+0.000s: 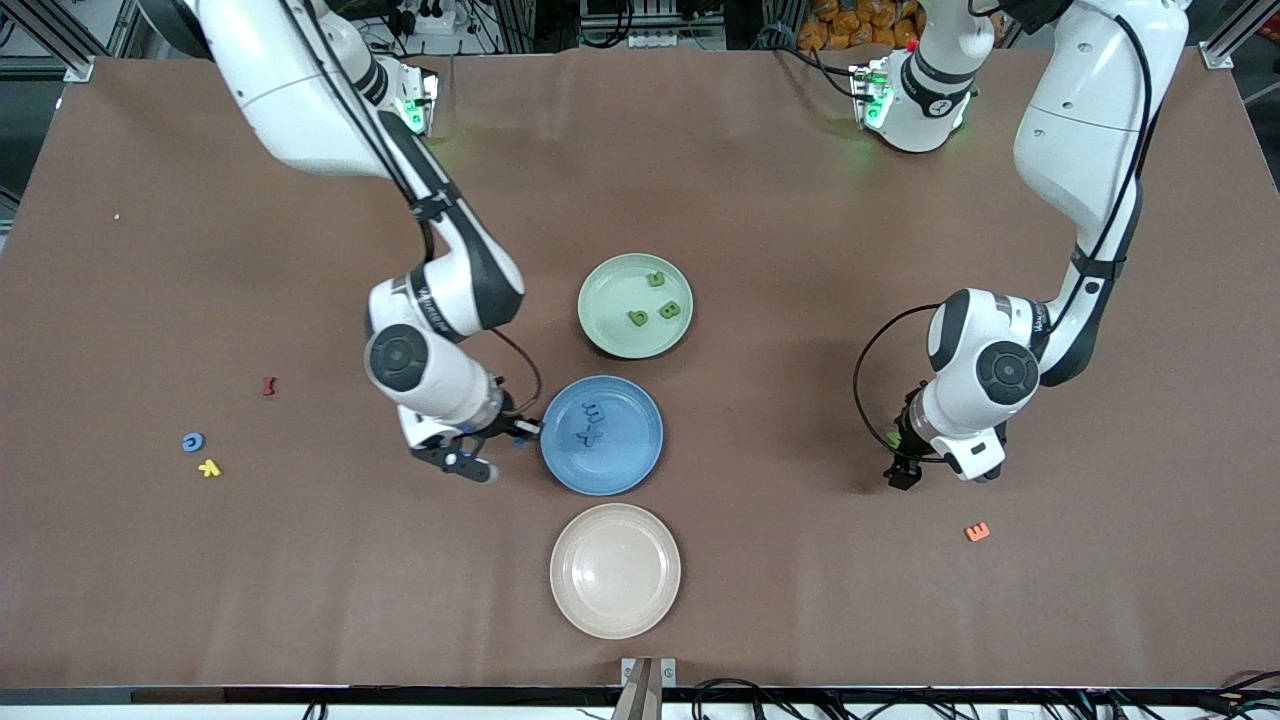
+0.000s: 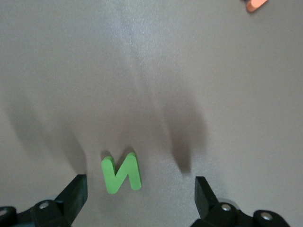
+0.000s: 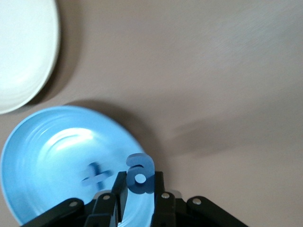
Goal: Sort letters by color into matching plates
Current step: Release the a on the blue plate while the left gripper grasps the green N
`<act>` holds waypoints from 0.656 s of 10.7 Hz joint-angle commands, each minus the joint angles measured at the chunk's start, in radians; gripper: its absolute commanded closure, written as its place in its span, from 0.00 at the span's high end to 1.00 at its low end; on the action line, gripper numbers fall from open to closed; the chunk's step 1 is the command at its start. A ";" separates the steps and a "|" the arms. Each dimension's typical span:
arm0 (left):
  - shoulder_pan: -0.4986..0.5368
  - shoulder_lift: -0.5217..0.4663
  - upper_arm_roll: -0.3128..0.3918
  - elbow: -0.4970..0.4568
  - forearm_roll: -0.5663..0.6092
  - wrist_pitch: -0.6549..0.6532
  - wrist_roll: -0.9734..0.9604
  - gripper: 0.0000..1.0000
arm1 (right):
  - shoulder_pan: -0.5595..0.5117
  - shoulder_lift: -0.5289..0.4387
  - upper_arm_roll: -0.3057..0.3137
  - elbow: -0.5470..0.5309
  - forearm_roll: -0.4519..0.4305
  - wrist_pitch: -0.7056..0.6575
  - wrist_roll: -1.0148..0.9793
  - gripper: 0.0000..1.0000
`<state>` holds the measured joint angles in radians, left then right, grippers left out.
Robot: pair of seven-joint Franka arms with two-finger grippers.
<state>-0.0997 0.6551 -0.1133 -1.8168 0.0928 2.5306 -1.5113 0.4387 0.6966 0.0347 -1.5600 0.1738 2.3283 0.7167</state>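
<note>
3 letters (image 1: 657,303) in farthest plate (image 1: 603,320)

place: robotics lab | evidence: two white Franka arms (image 1: 440,290) (image 1: 1075,170) mounted at a wide table under brown matte cover (image 1: 800,200) | aluminium frame struts (image 1: 60,40) at its corners | black cables (image 1: 760,690) bundled along the edge

L claw (image 2: 137,198) spread wide; R claw (image 3: 138,189) clamped.

Two glossy white arms with dark grey joints, black cables, green base lights, black-fingered hands.
</note>
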 commanded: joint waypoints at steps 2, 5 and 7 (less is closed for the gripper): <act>0.006 -0.006 -0.008 -0.022 0.024 0.017 0.008 1.00 | 0.063 0.057 0.025 0.081 -0.002 0.045 0.084 0.15; 0.005 0.004 -0.003 -0.018 0.024 0.043 0.008 1.00 | 0.061 0.057 0.030 0.081 -0.052 0.036 0.038 1.00; 0.003 0.014 0.000 -0.015 0.033 0.053 0.006 1.00 | 0.051 0.044 0.028 0.081 -0.086 0.004 -0.012 1.00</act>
<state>-0.1000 0.6616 -0.1147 -1.8255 0.0942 2.5537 -1.5110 0.5077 0.7383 0.0558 -1.5043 0.1258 2.3715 0.7525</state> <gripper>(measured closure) 0.000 0.498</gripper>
